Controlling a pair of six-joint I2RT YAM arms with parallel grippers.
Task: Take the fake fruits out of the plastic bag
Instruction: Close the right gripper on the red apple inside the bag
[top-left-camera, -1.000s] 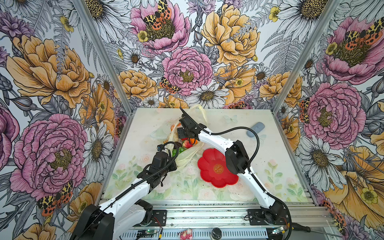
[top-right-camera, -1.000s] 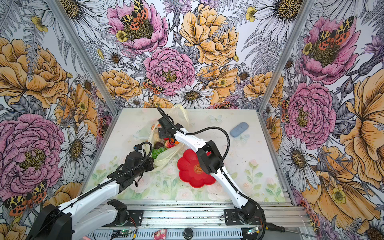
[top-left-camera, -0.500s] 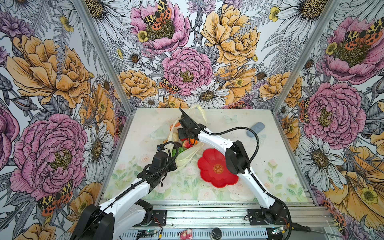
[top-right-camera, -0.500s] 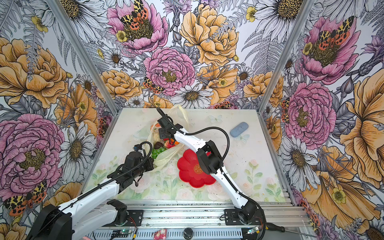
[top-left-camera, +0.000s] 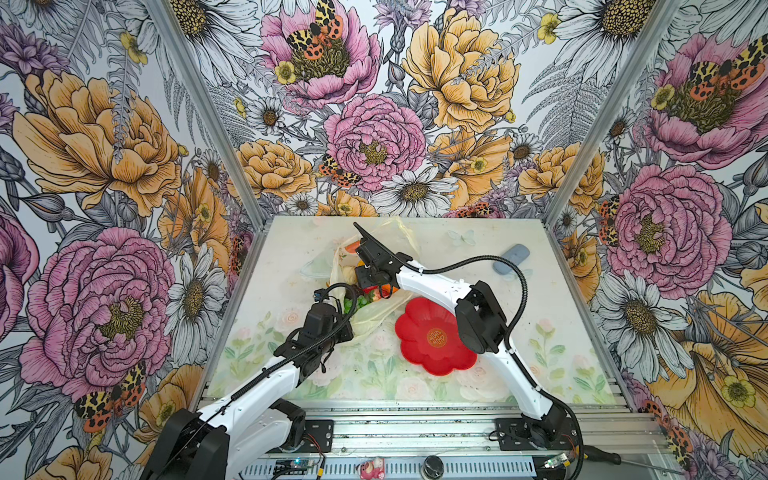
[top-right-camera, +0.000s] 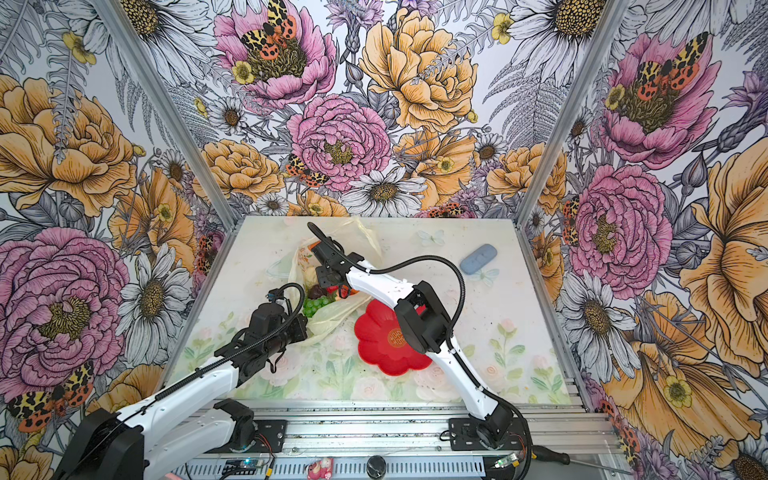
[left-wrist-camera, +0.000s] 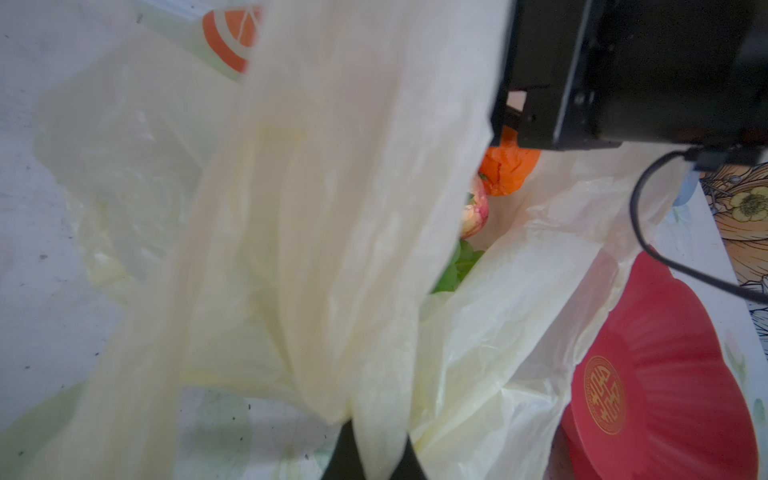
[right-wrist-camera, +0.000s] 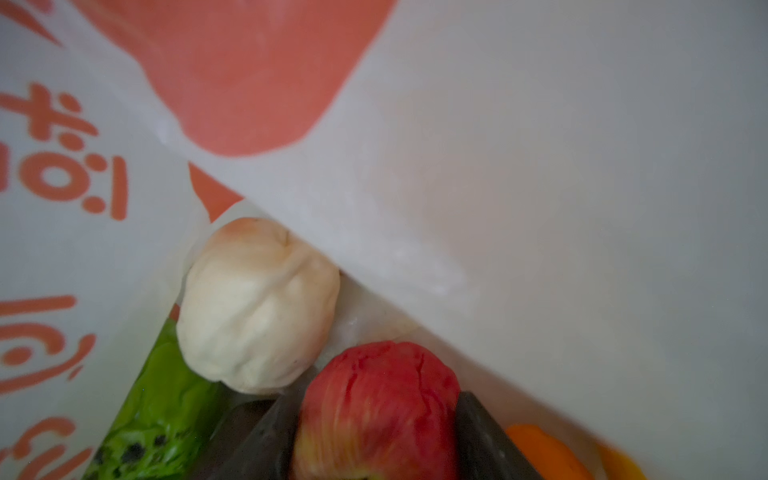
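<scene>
ok so left gripper (left-wrist-camera: 376, 457), left of red flower plate (top-left-camera: 432, 357), was pinched tight on plastic bag (left-wrist-camera: 332, 208) edge. Bag lay just behind plate, leftish. Further in, right gripper (right-wrist-camera: 376, 401) sat inside bag, jaws clamped round red fruit (right-wrist-camera: 374, 370). pale pear (right-wrist-camera: 257, 307) and bumpy green fruit (right-wrist-camera: 162, 399) were right beside it, green grapes (top-right-camera: 313, 306) at bag mouth.

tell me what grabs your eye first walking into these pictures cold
The loud floral wallpaper of pink and orange blooms on all three walls dominates both top views. On the table below, a red flower-shaped plate lies beside the cream plastic bag, whose edge the left gripper pinches. Inside the bag, the right gripper clasps a red fruit, a pale fruit next to it.
</scene>
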